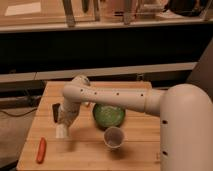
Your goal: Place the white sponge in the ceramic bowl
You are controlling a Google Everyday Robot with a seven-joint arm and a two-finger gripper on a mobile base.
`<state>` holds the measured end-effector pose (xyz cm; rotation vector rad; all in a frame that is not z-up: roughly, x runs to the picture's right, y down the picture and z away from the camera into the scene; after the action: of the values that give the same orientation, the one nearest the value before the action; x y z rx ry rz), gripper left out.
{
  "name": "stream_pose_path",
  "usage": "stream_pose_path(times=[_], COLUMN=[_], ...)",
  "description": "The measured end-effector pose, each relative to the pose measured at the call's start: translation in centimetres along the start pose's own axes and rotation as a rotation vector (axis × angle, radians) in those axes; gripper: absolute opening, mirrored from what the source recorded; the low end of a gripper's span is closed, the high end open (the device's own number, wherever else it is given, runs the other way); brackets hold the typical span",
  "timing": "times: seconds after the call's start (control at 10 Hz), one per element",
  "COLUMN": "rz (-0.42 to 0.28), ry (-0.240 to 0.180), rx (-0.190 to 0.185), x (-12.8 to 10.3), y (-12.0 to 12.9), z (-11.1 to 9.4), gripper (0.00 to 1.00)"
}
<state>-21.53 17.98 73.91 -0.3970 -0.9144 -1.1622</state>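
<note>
The ceramic bowl point(109, 115) is round, green inside with a dark rim, and sits at the middle of the wooden table point(135, 150). My white arm reaches from the right across the bowl's far side and bends down at the table's left. The gripper point(62, 129) hangs there, left of the bowl, its pale tip well above the tabletop. A pale shape at the tip cannot be told apart from the gripper, so the white sponge cannot be made out on its own.
A black rectangular block point(56, 111) lies just left of the wrist. A small white cup point(114, 137) stands in front of the bowl. An orange-red stick-shaped object point(41, 150) lies at the front left corner. Dark shelving runs behind the table.
</note>
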Motion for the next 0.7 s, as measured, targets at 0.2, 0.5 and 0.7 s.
stream_pose_path(times=[0.2, 0.5, 0.7], rz=[-0.009, -0.021, -0.029], ry=[-0.001, 0.008, 0.016], rx=[0.012, 0.019, 0.024], x=[-0.5, -0.8, -1.0], y=[-0.8, -1.4, -1.9], z=[-0.5, -1.1, -1.6], gripper=[0.00, 0.00, 0.00])
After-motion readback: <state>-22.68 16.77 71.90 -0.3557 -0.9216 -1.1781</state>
